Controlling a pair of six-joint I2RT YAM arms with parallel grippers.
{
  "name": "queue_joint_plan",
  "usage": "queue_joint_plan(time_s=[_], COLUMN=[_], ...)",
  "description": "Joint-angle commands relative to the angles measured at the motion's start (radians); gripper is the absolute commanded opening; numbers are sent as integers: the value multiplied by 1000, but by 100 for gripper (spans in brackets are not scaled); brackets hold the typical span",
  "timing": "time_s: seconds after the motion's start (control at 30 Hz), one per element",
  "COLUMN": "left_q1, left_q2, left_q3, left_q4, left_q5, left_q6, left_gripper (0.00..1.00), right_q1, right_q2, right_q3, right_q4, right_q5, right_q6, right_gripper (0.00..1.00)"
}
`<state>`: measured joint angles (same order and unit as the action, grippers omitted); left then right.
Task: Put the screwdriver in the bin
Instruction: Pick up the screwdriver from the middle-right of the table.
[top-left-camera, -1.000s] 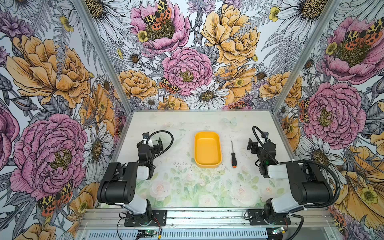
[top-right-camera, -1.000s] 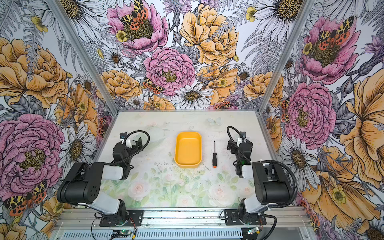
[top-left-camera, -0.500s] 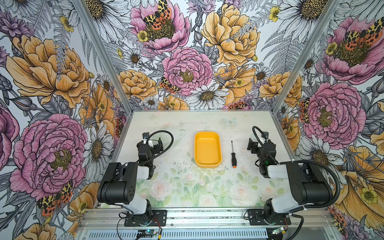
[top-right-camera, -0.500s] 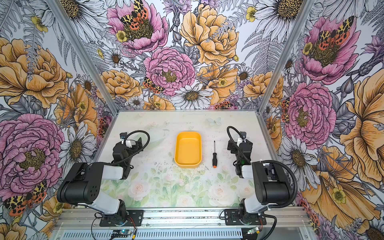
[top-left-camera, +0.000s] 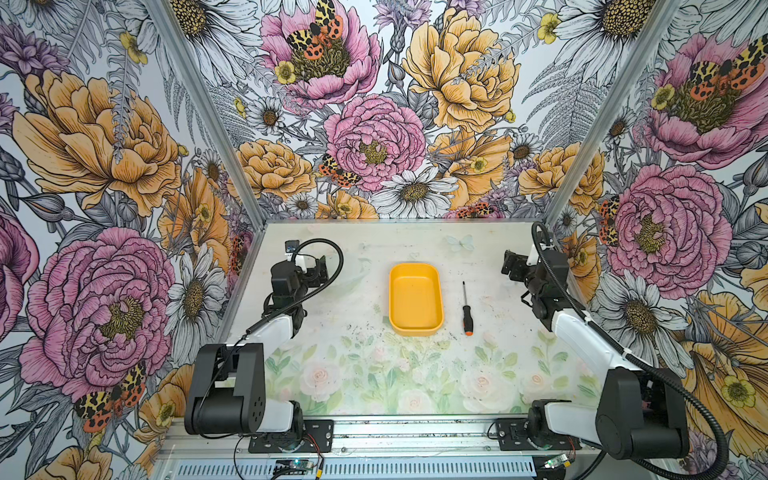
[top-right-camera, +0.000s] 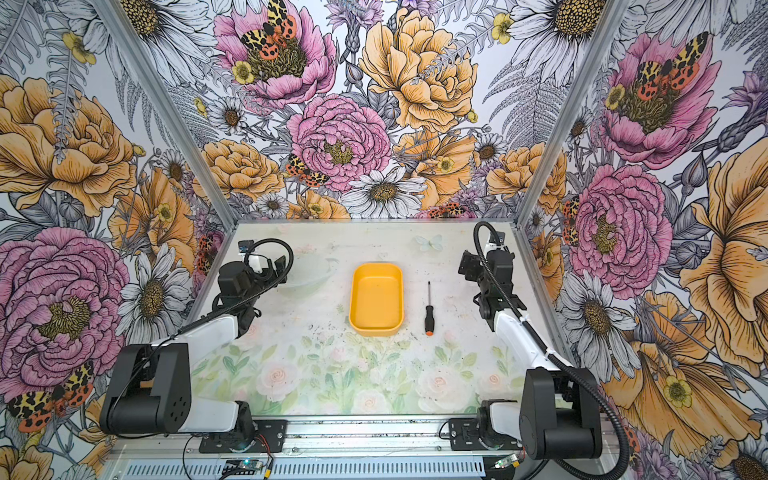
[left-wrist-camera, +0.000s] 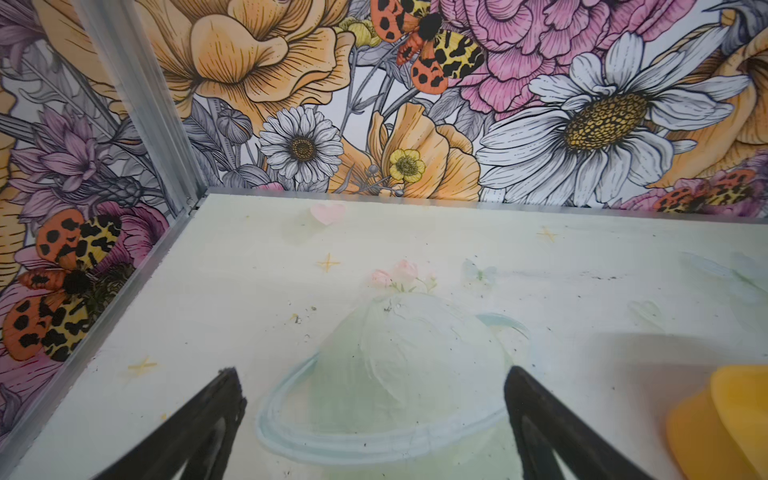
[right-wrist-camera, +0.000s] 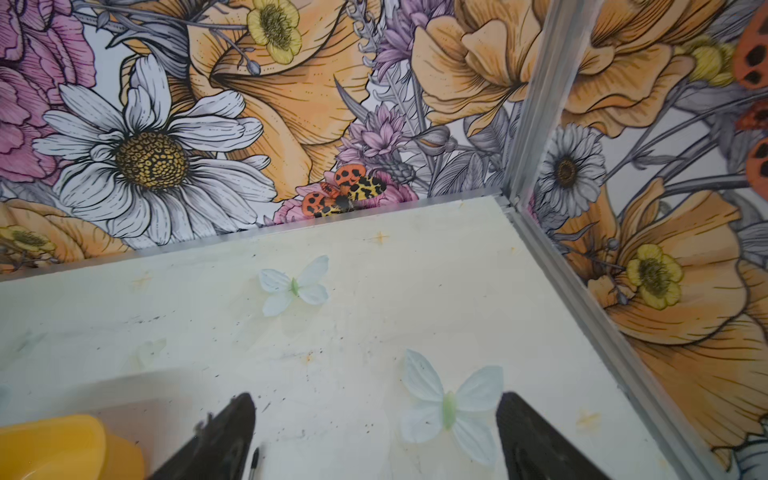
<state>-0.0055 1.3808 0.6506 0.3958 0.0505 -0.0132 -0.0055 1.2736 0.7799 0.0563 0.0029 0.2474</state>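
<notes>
The yellow-orange bin (top-left-camera: 415, 297) (top-right-camera: 376, 297) lies empty at the table's middle, long side running front to back. The screwdriver (top-left-camera: 466, 309) (top-right-camera: 429, 309) lies flat just right of it and parallel, with the orange cap toward the front. My right gripper (top-left-camera: 509, 266) (top-right-camera: 467, 266) hovers open to the right of the screwdriver, apart from it. In the right wrist view that gripper (right-wrist-camera: 374, 399) holds nothing; the screwdriver's tip (right-wrist-camera: 254, 457) and a corner of the bin (right-wrist-camera: 54, 444) show beside one finger. My left gripper (top-left-camera: 321, 268) (left-wrist-camera: 372, 374) stands open and empty, left of the bin (left-wrist-camera: 727, 415).
Flowered walls with metal corner posts (top-left-camera: 569, 174) close the table on three sides. Both arm bases sit on the front rail (top-left-camera: 415, 432). The tabletop is a printed mat with painted flowers and butterflies (right-wrist-camera: 449, 407), all flat.
Both arms have unfolded a little, their grippers now sitting farther toward the back wall than before. The bin and the screwdriver have not moved.
</notes>
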Motion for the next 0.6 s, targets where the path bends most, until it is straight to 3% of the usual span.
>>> queue_joint_plan(time_s=[0.0,0.2,0.33,0.57], left_q1=[-39,-128,-223,-304], left_q2=[-52,-142,-201,-256], left_q3=[43,19,-42,-131], left_q4=[-272,-333,-326,-303], left_q5=[120,224,178,121], left_q6=[-60,-196,-274,-397], left_gripper=[99,99,99,99], right_q1=[22,140,173,257], right_q2=[26,3,-5,43], right_q3=[11,-23,-60,-61], right_q4=[-277,-363,-378,-427], right_q5=[-203,-123,-138,0], right_q6=[121,215,273,282], right_gripper=[92,92,92,91])
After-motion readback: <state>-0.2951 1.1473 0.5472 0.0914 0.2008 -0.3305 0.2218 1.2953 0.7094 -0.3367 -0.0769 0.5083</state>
